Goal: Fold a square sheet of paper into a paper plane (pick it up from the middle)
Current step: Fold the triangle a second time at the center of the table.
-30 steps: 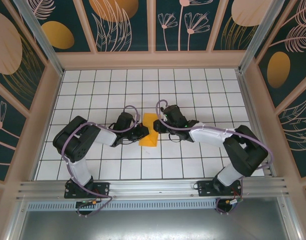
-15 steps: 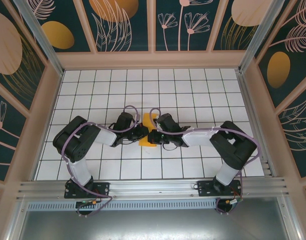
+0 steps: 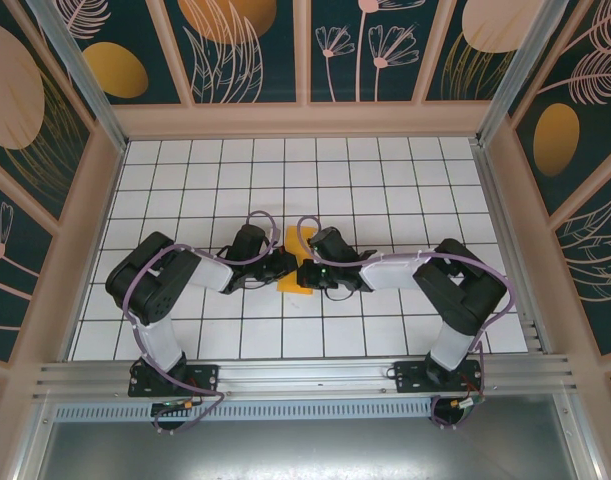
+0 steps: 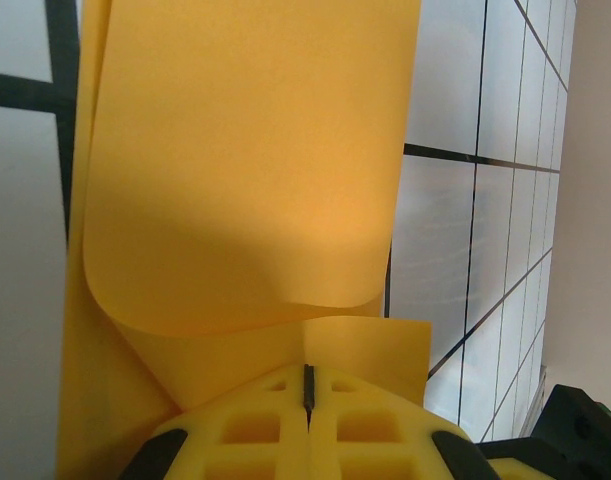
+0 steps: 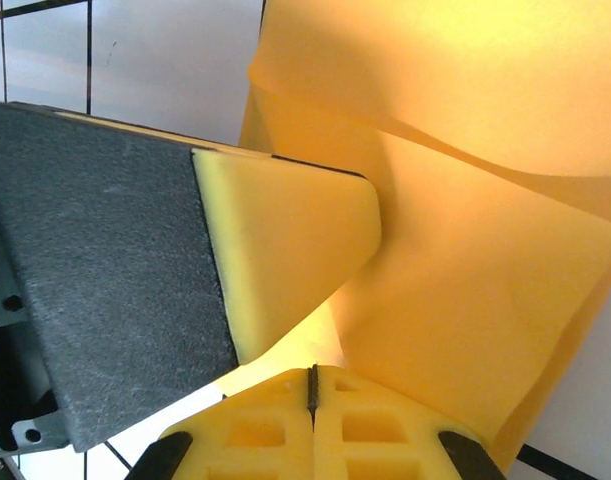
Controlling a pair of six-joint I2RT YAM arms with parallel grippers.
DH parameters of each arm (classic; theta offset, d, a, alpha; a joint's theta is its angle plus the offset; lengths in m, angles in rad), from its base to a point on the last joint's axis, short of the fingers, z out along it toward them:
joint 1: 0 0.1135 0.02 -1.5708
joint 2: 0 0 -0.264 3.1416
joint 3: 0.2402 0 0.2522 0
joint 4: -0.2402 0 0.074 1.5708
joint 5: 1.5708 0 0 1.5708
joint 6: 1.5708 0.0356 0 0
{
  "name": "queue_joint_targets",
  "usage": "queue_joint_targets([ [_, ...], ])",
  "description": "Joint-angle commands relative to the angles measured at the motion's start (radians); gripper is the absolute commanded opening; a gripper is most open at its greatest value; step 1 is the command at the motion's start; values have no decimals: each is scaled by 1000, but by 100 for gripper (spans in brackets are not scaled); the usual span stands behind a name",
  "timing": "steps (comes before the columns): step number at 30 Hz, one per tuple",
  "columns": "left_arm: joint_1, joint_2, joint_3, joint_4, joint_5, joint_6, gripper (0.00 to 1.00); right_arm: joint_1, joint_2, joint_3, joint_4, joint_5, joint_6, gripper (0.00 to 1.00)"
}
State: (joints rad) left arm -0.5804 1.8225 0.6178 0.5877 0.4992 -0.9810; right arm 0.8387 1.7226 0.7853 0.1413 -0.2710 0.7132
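in the last second the right gripper point(image 3: 307, 272) has swung in from 2 o'clock to meet the left gripper point(image 3: 283, 265) over the square sheet of paper point(image 3: 294, 240) at mid-bench point(image 3: 385, 180), likely to press a fold, with the left jaws pinched on the curling sheet and the right jaws all but closed.

Folded orange paper point(image 3: 292, 240) on tiled table point(image 3: 385, 180)

You have the paper point(image 3: 295, 240) mid-table point(image 3: 385, 180), left gripper point(image 3: 284, 266) at its left, right gripper point(image 3: 306, 272) at its right.
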Motion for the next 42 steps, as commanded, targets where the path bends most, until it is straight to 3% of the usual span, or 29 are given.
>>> queue_joint_targets([
  [1,4,48,-16,-97,-33,32,0,-5,11,8,-34,20,-6,0],
  [25,2,47,-17,-112,-41,40,0,-8,-3,-27,-129,62,-23,0],
  [42,3,49,-16,-123,-54,42,0,-13,-67,-112,-110,13,-2,1],
])
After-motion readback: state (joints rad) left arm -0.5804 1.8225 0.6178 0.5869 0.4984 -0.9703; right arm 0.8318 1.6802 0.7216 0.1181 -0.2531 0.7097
